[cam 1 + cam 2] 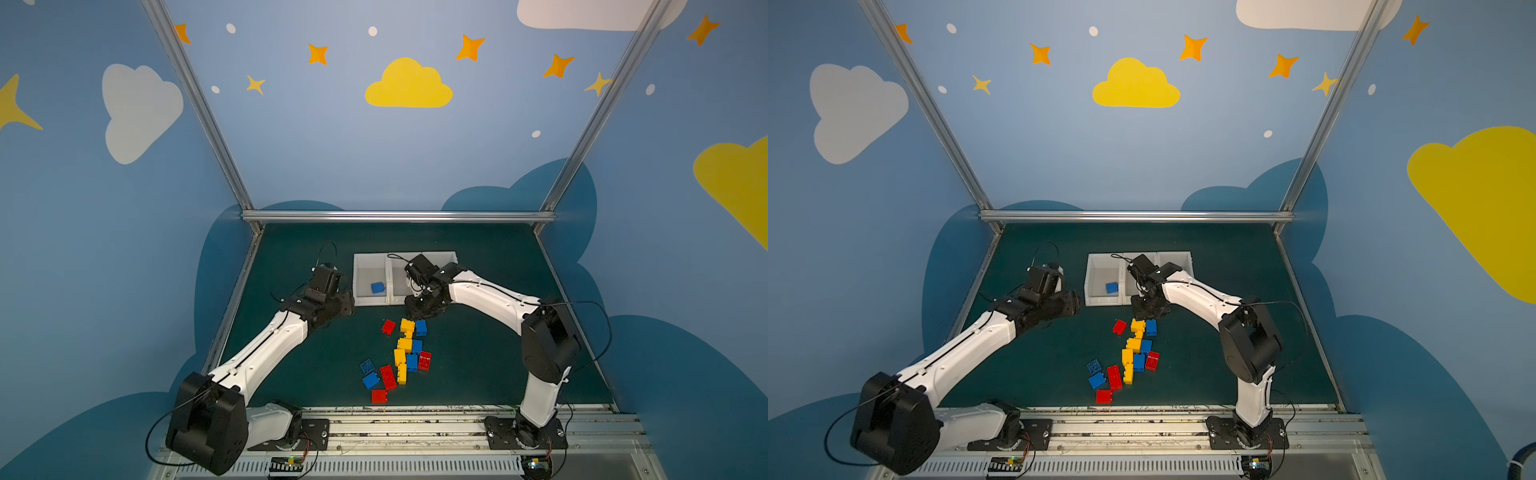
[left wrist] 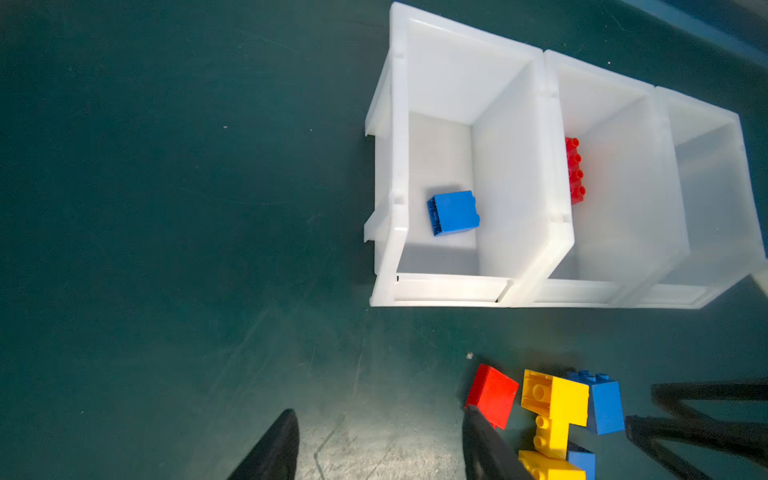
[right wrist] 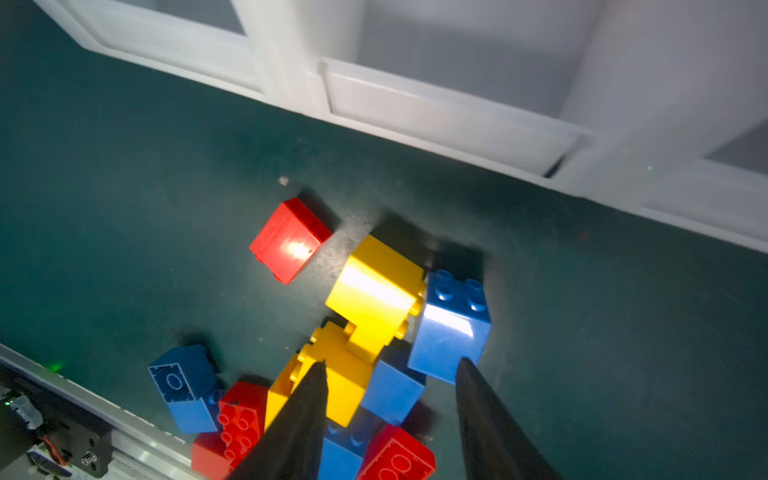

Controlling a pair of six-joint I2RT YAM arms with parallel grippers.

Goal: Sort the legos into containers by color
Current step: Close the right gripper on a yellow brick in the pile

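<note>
Across the dark green surface (image 1: 478,270), sorting is only getting under way, I judge: three white containers (image 1: 370,255) are sitting in a row at the far side, while most of the legos (image 1: 405,357) are lying loose in a mixed pile nearer the arm bases. Reaching for another brick is the step in hand. The right tool (image 3: 391,361) is hanging over the pile's far end with jaws parted and nothing between them, nearest a yellow brick (image 3: 376,291) and an upright blue brick (image 3: 451,328). Because those two are touching, the next move is calling for a descent that closes on one alone. The left tool (image 2: 379,411) is likewise standing open and empty, one finger just beside a lone red brick (image 2: 492,395). The left wrist view is showing what the right arm is hiding in both top views: a long red brick (image 2: 574,170) in the middle container, beside the sorted blue brick (image 2: 453,212) in the left one.
</note>
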